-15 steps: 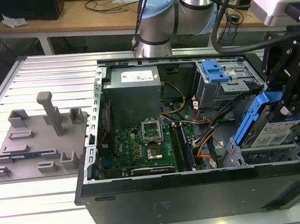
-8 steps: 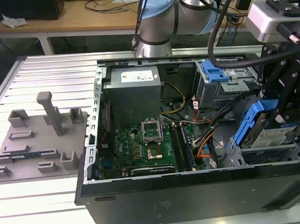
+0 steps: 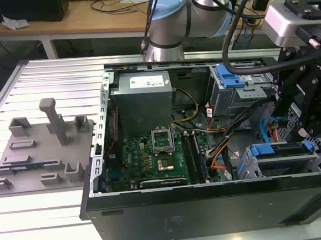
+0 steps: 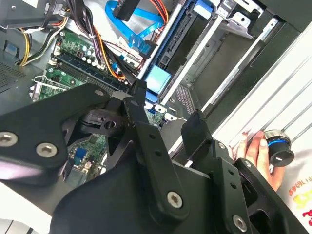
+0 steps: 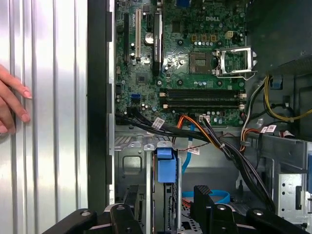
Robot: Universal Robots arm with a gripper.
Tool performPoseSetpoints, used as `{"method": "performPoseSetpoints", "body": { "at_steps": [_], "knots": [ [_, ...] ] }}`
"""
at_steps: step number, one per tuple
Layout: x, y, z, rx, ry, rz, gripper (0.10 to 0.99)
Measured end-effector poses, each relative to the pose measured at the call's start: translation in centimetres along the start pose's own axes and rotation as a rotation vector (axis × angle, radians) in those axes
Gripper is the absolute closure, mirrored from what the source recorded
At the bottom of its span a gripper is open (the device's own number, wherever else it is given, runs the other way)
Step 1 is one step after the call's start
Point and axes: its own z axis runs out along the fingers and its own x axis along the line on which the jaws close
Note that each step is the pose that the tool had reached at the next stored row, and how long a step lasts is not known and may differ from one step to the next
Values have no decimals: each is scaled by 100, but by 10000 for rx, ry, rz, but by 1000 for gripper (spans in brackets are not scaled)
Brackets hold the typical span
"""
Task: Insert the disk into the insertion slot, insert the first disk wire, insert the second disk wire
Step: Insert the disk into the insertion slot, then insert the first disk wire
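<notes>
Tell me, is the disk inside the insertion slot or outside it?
Inside: the disk, framed in blue, sits within the grey insertion slot.

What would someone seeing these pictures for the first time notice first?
Probably the open computer case on the ribbed metal table, its green motherboard bare in the middle. In the first wrist view the black gripper hangs, fingers apart, over the disk's blue carrier. A person's hand rests on the table beside the case.

Matt black pincer; grey sheet-metal insertion slot; blue plastic-framed disk
</notes>
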Motion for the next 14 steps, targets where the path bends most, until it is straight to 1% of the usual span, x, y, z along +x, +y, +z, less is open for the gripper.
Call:
{"method": "performPoseSetpoints", "body": {
  "at_steps": [12, 13, 14],
  "knots": [
    [0, 0, 4, 0, 0, 0, 522],
    [-1, 0, 6, 0, 7, 0, 522],
    [-16, 0, 7, 0, 55, 0, 522]
  ]
}}
